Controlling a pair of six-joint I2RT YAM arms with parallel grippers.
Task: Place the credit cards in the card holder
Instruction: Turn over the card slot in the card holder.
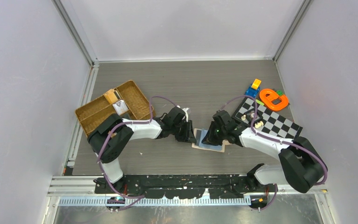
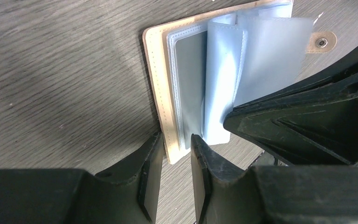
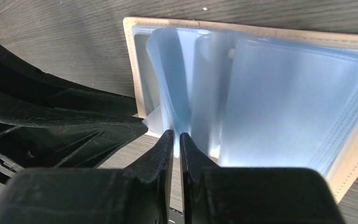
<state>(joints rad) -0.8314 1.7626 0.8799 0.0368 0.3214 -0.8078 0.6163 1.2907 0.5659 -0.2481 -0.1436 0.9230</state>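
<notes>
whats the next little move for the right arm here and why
Probably lift the right gripper slightly, peeling the clear sleeve it pinches up from the stack so its pocket gapes. Its jaws are closed on that sleeve's edge, the card holder lies open and flat, and the left gripper sits astride its corner, seemingly steadying it.

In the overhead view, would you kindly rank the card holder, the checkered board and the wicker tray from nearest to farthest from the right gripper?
1. card holder, directly under the right gripper.
2. checkered board, just to its right.
3. wicker tray, far across on the table's left side.
</notes>
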